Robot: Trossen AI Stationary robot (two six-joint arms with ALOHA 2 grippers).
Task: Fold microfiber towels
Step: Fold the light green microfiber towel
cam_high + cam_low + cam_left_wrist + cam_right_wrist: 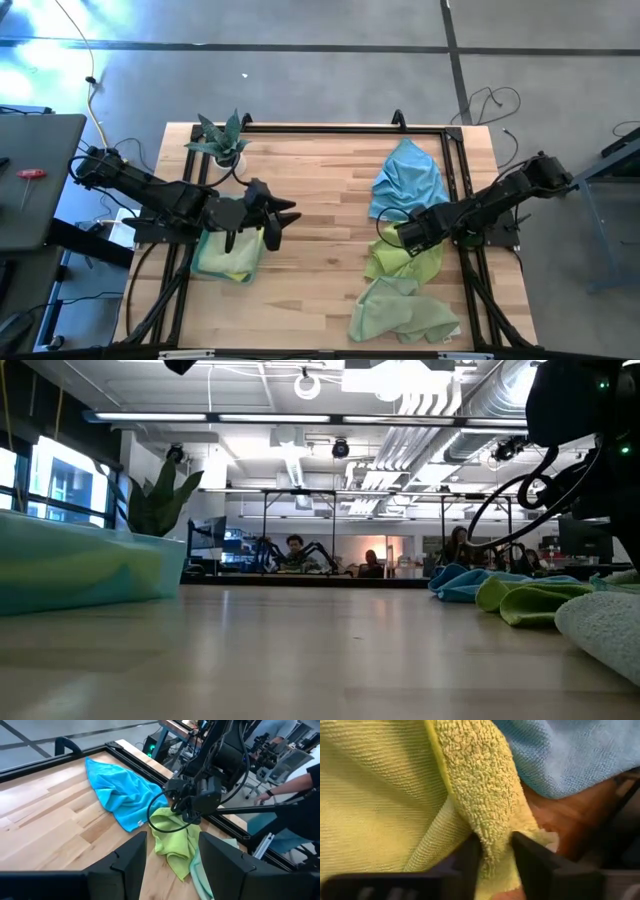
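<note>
Three loose microfiber towels lie on the table's right half: a sky blue one (408,180) farthest back, a yellow-green one (400,258) in the middle and a pale green one (400,315) nearest the front edge. My right gripper (495,855) stands over the yellow-green towel (172,837), pointing down, closing on a fold of it. At the left a stack of folded towels (228,255) rests on the table. My left gripper (172,865) hovers above the table beside that stack, open, with nothing between its fingers. My right gripper is closing its two fingers around a raised fold of the yellow-green towel (492,827), close to where that towel meets the blue one. The fingers come from above, pointing down. The rest of the towel lies slack on the table.
A small potted plant (225,140) stands at the table's far left. A black frame rail (455,190) runs along the right side by the towels. Bare wood (320,230) lies between the stack and the loose towels. A person's arm (295,780) shows beyond the table.
</note>
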